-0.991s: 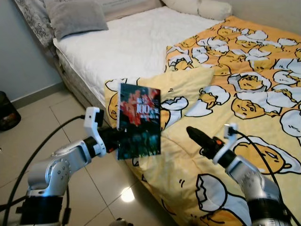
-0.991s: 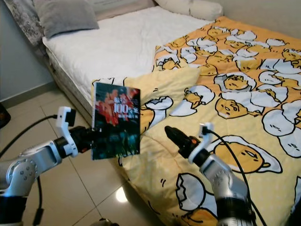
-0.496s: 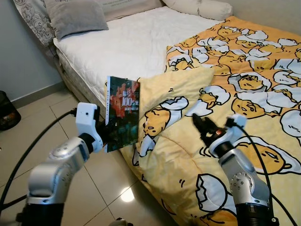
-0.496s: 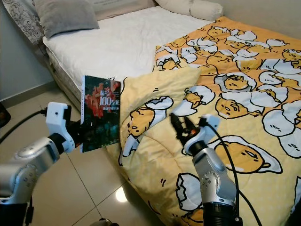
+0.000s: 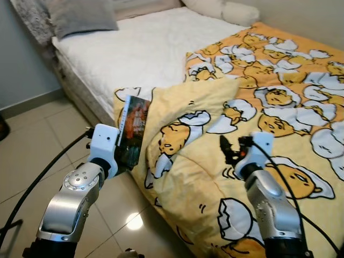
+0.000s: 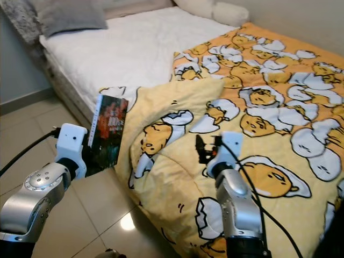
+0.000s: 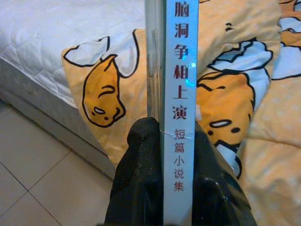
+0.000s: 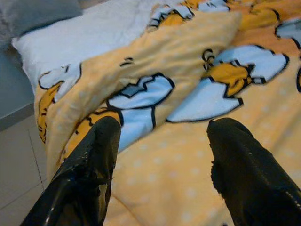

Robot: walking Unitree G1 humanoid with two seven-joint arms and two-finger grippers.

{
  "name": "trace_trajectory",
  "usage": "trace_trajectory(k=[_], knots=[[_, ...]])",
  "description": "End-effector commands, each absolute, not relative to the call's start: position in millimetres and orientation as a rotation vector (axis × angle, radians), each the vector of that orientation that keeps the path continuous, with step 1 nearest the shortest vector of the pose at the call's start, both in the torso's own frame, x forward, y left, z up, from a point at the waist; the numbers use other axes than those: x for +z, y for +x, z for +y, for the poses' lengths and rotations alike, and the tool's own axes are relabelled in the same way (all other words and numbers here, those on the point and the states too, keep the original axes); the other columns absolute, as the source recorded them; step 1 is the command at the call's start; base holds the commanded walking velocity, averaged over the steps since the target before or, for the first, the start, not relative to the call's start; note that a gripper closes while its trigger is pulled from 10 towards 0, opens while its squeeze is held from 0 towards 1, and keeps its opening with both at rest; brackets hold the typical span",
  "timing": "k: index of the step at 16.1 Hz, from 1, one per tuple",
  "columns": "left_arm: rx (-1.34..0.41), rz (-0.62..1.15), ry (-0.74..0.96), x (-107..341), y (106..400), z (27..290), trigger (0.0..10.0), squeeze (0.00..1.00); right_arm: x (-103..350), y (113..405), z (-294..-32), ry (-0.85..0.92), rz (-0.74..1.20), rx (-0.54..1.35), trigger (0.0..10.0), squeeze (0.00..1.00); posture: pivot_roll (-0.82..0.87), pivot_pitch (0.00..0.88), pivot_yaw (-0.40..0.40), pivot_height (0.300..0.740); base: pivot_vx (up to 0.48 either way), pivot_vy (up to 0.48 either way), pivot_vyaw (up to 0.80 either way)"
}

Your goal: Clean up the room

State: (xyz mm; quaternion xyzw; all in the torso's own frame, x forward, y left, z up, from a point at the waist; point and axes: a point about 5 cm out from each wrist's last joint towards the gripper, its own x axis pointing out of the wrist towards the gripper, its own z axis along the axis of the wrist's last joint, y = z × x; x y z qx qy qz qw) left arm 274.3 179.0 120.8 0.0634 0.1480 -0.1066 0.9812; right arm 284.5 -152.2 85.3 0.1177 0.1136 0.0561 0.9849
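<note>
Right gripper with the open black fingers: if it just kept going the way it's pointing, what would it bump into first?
Most likely the folded-back yellow blanket on the bed; the right gripper points straight at that fold, though depth is hard to judge.

book (image 7: pixel 179 94) top cut off, cover edge-on

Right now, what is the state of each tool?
Left tool: shut on the book, held upright beside the bed.
Right tool: open, holding nothing, above the yellow blanket.

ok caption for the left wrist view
Left gripper clamps a book by its spine above the yellow duvet.
</note>
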Motion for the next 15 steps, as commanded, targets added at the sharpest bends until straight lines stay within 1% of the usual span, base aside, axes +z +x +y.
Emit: trace_trajectory(k=[1,4,7,9,11,14,15], knots=[[-0.197,0.225,0.113,136,282,180,10.0,0.0,81,284,-154,0.233,0.256,0.099,10.0,0.0,-0.01,0.0,-0.027,0.74,0.0,0.0,-0.78],[-0.215,0.223,0.171,137,285,182,10.0,0.0,84,290,-154,0.25,0.243,0.047,10.0,0.0,0.0,0.0,-0.034,0.74,0.0,0.279,-0.8],[-0.205,0.229,0.169,137,286,186,10.0,0.0,82,289,-149,0.255,0.254,0.045,10.0,0.0,-0.01,0.0,-0.022,0.74,0.0,0.285,-0.8],[-0.205,0.274,0.181,129,284,184,10.0,0.0,82,290,-149,0.269,0.264,0.036,10.0,0.0,-0.01,0.0,-0.019,0.74,0.0,0.315,-0.8],[-0.214,0.283,0.166,126,283,180,10.0,0.0,83,289,-150,0.208,0.263,0.044,10.0,0.0,-0.02,0.0,-0.02,0.74,0.0,0.326,-0.8],[-0.207,0.284,0.145,126,282,177,10.0,0.0,84,287,-152,0.24,0.257,0.037,10.0,0.0,-0.02,0.0,-0.018,0.74,0.0,0.329,-0.8],[-0.204,0.284,0.125,129,282,178,10.0,0.0,89,288,-153,0.294,0.229,0.004,10.0,0.0,-0.03,0.0,-0.017,0.74,0.0,0.326,-0.8]])
